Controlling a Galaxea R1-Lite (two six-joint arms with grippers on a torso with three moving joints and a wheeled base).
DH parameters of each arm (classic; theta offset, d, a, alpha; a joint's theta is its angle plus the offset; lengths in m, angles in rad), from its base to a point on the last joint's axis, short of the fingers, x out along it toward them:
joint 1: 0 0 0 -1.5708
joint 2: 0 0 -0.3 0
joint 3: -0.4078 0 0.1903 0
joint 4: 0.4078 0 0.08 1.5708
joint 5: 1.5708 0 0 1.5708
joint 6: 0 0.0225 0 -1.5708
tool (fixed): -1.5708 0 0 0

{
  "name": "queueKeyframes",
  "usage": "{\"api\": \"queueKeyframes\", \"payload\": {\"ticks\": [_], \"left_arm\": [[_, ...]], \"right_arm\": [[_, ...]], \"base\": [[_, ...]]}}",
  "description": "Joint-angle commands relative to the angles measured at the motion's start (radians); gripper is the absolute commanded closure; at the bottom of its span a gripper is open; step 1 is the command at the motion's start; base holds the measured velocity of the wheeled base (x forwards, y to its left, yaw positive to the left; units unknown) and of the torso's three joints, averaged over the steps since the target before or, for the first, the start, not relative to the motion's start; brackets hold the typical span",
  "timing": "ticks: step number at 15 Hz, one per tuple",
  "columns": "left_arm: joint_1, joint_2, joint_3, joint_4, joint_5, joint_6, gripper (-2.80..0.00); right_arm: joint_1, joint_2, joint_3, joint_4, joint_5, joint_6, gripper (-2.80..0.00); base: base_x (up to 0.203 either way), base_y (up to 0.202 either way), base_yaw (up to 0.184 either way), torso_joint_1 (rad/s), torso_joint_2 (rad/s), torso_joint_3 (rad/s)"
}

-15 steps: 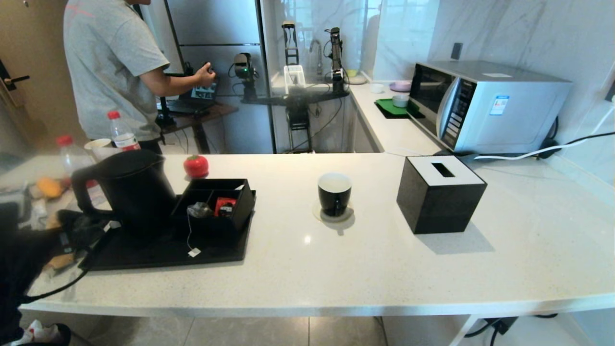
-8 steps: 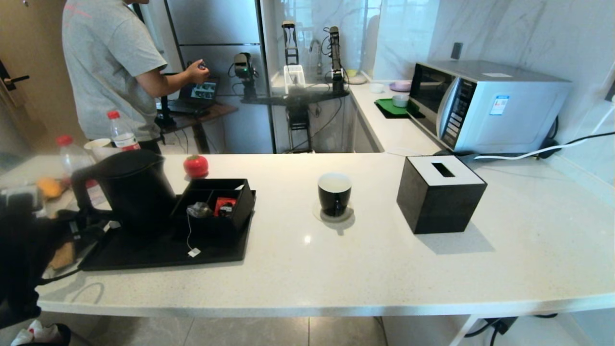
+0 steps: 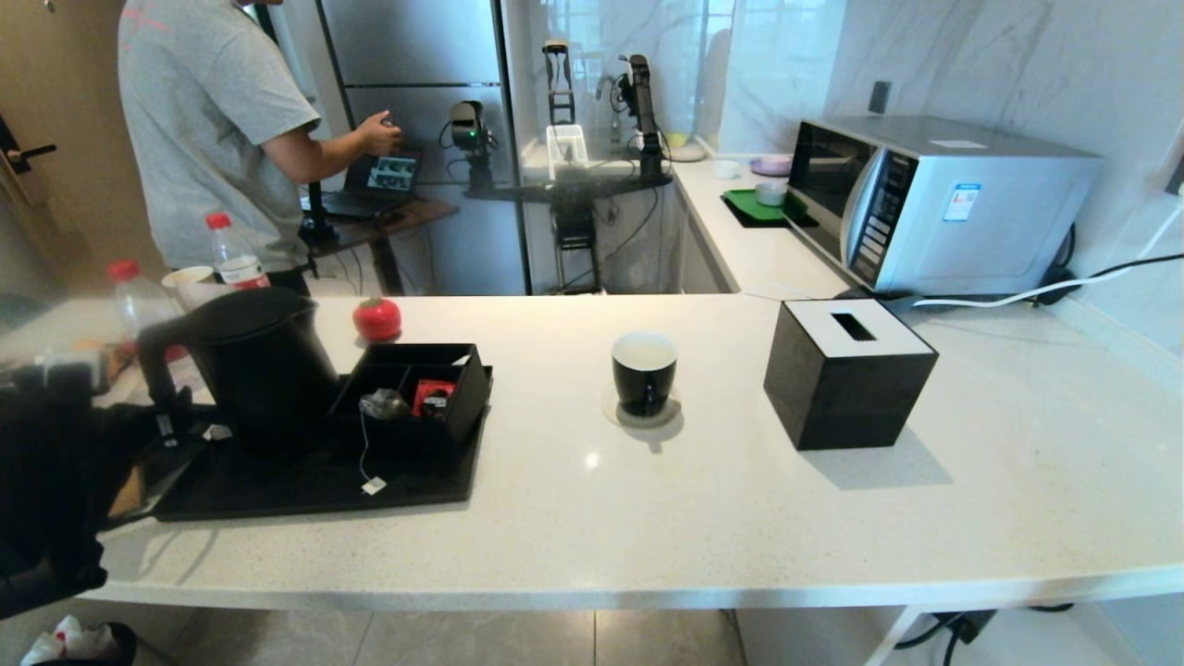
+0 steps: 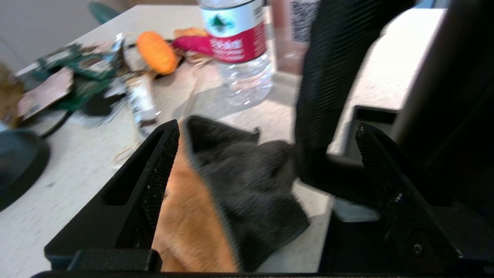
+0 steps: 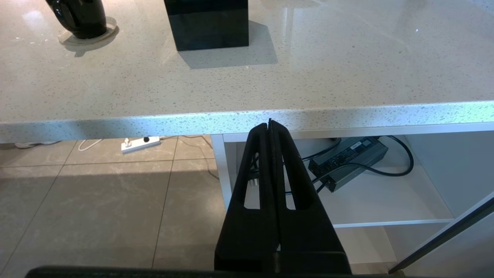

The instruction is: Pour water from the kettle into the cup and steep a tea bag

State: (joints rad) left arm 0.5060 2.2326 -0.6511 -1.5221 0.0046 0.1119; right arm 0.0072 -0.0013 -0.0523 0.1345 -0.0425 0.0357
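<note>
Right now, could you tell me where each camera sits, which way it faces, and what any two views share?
Head view: from the robot's head, down at the counter; the left arm shows at the left edge.
Left wrist view: behind the left gripper, fingers open around the kettle handle.
Right wrist view: below counter height, the shut right gripper facing the counter's edge.
Shared: the cup shows in the head and right wrist views.

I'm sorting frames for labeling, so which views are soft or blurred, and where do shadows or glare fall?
Head view: sharp at the centre, the cup and tissue box casting soft shadows toward the camera, a small glare spot on the counter; far left edge hazy. Left wrist view: smeared throughout, the kettle handle blurred between the open left gripper fingers. Right wrist view: crisp, the right gripper shut below the counter edge.
</note>
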Motion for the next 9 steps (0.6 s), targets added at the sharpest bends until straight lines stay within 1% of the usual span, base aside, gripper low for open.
{"api": "queueKeyframes", "payload": {"ticks": [1, 9], "left_arm": [[-0.004, 0.015, -0.019, -0.029, -0.003, -0.001, -2.80], [-0.020, 0.051, -0.105, -0.029, -0.003, 0.000, -2.80]], "right_arm": [[0.000, 0.001, 0.000, 0.001, 0.000, 0.001, 0.00], [0.000, 0.001, 0.000, 0.001, 0.000, 0.001, 0.00]], "base": [[0.000, 0.000, 0.000, 0.000, 0.00, 0.000], [0.000, 0.000, 0.000, 0.000, 0.00, 0.000]]}}
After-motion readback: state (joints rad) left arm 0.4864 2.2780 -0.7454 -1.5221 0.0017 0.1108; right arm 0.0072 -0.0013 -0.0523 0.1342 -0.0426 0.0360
